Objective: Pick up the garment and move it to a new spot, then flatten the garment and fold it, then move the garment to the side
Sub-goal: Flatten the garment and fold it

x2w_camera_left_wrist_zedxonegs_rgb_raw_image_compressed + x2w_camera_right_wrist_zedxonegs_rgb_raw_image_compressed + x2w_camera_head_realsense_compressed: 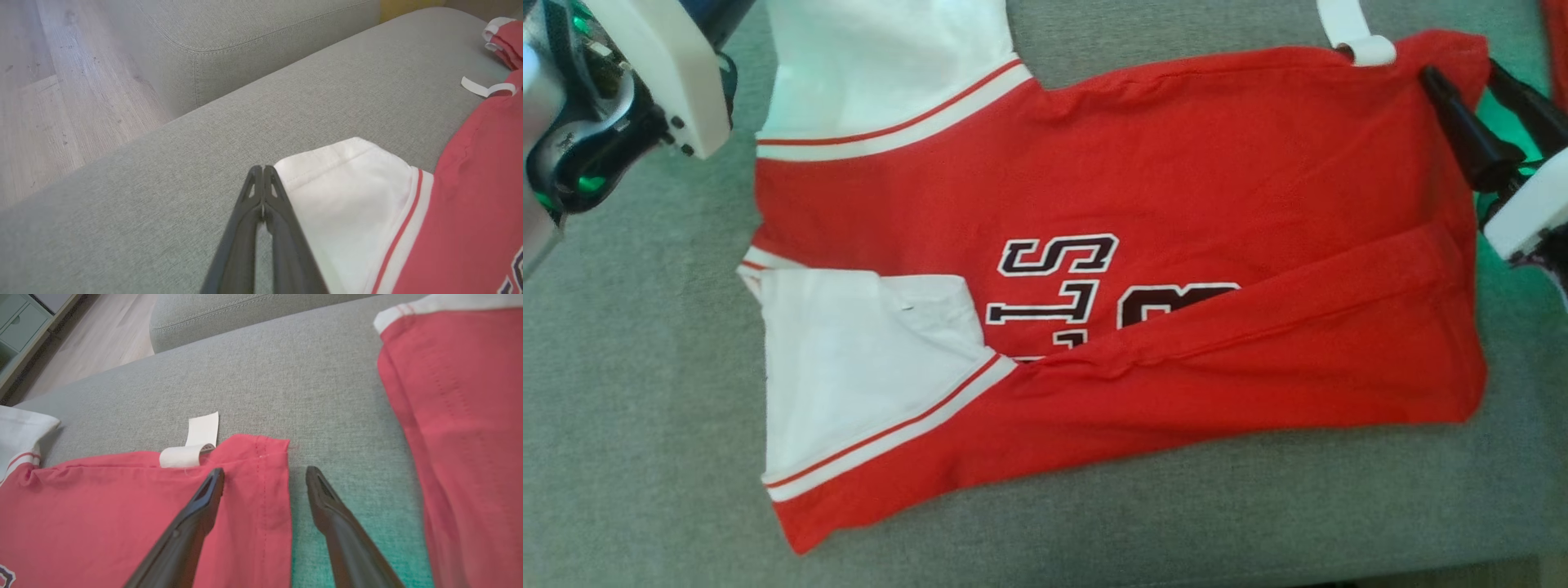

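The garment [1176,180] is a red jersey with white sleeves and dark letters, lying spread on a grey sofa cushion [645,408]. Its lower edge is folded up over the letters. In the left wrist view my left gripper [263,169] is shut at the corner of a white sleeve [347,196], and no white cloth shows between its fingers. My left gripper's body is at the head view's top left. My right gripper [1462,72] [265,473] stands open at the garment's [102,506] hem corner, one finger over the red cloth and the other over the cushion.
A white label [196,441] sticks out of the hem by my right gripper. A second red cloth [449,416] lies on the cushion just beyond it. Past the cushion are another grey sofa section [245,36] and a wooden floor [61,81].
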You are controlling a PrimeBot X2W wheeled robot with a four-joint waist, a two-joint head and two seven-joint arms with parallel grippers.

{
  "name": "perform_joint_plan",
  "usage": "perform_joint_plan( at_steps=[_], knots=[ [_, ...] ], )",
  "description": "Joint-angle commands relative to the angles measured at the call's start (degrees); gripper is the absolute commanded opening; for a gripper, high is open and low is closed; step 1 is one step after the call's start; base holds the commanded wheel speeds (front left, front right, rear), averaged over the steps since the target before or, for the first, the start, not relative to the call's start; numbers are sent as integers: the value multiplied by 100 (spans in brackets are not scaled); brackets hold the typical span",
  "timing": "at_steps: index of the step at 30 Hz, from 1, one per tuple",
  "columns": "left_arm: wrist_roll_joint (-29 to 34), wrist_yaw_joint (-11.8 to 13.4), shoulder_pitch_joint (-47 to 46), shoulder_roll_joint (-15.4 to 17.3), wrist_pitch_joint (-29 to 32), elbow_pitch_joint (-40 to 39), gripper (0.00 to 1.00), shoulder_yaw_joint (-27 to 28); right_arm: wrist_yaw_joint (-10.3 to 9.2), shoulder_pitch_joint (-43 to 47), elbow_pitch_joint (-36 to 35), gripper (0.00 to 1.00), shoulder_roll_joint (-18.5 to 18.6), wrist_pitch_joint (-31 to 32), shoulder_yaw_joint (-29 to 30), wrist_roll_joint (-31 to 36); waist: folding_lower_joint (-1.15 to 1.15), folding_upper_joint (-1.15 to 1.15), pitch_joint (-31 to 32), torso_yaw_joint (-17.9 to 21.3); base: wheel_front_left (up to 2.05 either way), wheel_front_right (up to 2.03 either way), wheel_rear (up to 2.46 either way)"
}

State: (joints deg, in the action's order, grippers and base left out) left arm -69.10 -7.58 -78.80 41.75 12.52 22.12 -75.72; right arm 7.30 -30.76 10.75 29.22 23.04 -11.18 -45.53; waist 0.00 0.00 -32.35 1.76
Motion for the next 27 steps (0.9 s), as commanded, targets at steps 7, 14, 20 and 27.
perform_joint_plan(
  at_steps=[7,14,20,27],
  knots=[
    [12,9,-340,201,-92,-119,0,242,19,-268,46,15,279,-163,-78,-133,0,0,21,-137,0,0,0],
    [282,9,-356,200,-445,-128,0,239,19,-411,75,0,455,-371,-210,-157,0,0,113,-204,0,0,0],
    [805,9,-539,158,-1657,82,0,238,19,-615,154,0,520,-930,-204,-73,0,0,268,-257,0,0,0],
    [849,9,-394,58,-2245,119,0,238,19,-491,323,0,606,-1140,-247,-121,0,0,568,-409,0,0,0]
  ],
)
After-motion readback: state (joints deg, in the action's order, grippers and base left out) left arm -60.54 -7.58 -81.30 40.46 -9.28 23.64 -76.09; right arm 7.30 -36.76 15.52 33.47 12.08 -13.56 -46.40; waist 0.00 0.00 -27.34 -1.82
